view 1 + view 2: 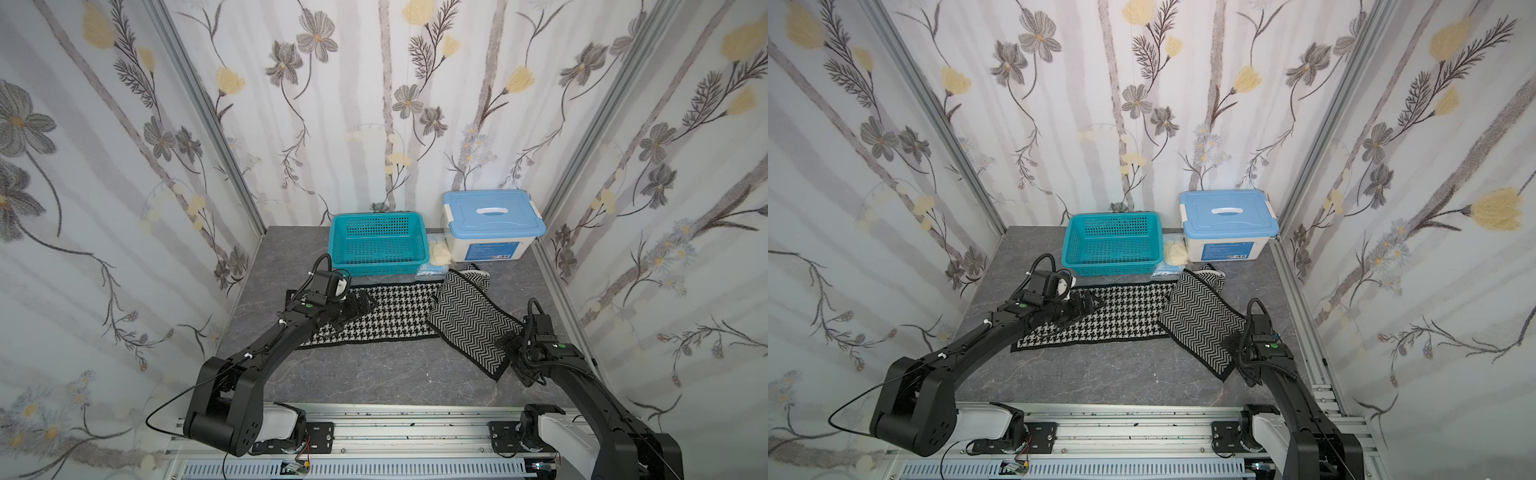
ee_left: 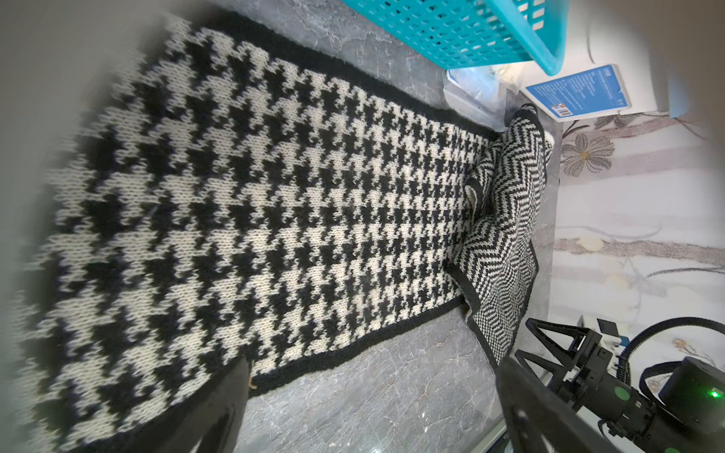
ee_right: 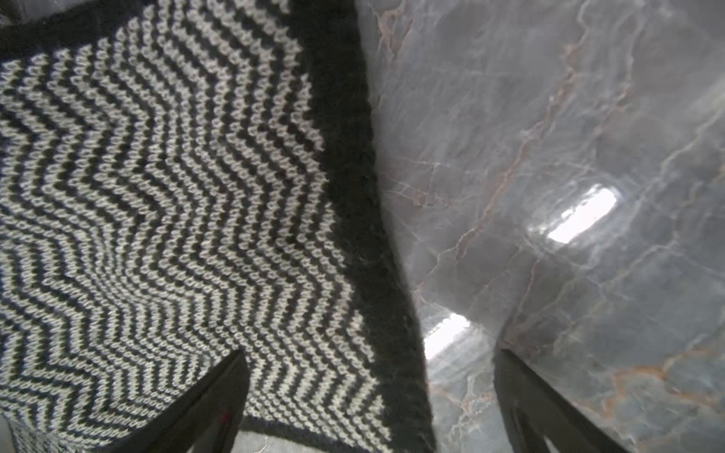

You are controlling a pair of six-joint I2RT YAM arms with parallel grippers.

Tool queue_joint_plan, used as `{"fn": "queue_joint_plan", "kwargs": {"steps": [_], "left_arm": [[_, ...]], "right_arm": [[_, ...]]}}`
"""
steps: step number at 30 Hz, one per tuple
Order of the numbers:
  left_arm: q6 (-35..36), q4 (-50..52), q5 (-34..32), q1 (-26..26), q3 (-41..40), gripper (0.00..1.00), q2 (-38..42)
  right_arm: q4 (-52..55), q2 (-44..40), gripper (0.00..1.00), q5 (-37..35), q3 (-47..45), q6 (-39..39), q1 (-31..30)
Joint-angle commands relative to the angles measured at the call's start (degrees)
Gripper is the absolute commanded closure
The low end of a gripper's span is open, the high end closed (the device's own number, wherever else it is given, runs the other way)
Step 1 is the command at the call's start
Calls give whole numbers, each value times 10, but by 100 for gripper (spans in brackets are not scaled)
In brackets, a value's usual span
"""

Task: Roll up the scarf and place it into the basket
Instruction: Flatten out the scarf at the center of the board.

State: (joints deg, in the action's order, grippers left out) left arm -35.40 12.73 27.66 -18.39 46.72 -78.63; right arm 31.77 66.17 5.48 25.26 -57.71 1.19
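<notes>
Seeing long black-and-white knitted scarf (image 1: 390, 311) on grey marble tabletop (image 1: 374, 374), right end folded over, unrolled, just beside teal perforated plastic basket (image 1: 378, 266); left fingers (image 2: 219, 412) and right fingers (image 3: 212, 400) spread, empty; may pinch only black border, skewing roll.

Free tabletop (image 1: 374, 374) before scarf (image 1: 399, 309)

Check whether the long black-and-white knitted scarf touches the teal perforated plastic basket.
Apart. The left wrist view shows a strip of bare grey marbled tabletop between the black-and-white knitted scarf and the teal perforated basket.
</notes>
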Motion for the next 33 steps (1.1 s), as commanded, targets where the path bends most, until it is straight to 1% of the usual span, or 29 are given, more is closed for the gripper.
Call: {"fn": "queue_joint_plan", "kwargs": {"steps": [1,3,6,8,13,14,16,17,19,23,26,29,33], "left_arm": [[-9,-19,17,0,12,0,-14],[-12,-22,10,0,15,0,-15],[-13,-8,-13,0,27,0,-14],[-15,-4,-31,0,28,0,-4],[-6,6,-45,1,37,0,-3],[-6,7,-45,1,37,0,-3],[-10,6,-47,2,35,0,-3],[-12,6,-48,2,34,0,-1],[-14,16,-53,2,34,0,2],[-6,71,-60,2,48,0,-7],[5,104,-55,3,55,0,-11],[18,120,-46,4,54,0,-13],[28,123,-33,4,55,0,-33]], "right_arm": [[-70,20,7,6,-7,-30,0],[-102,47,10,18,-16,-36,-1],[-101,84,17,8,14,-18,-11],[-99,111,21,16,33,-18,-12],[-77,160,43,14,78,-11,-22],[-70,166,50,13,86,-9,-23],[-62,169,68,15,91,-7,-24],[-59,163,80,14,91,-5,-23],[-40,138,100,1,93,3,-23],[-3,57,100,-31,120,51,-13],[38,7,100,-40,197,95,-4],[102,-13,100,-61,342,150,-5],[185,10,100,-96,551,218,-5]]}}
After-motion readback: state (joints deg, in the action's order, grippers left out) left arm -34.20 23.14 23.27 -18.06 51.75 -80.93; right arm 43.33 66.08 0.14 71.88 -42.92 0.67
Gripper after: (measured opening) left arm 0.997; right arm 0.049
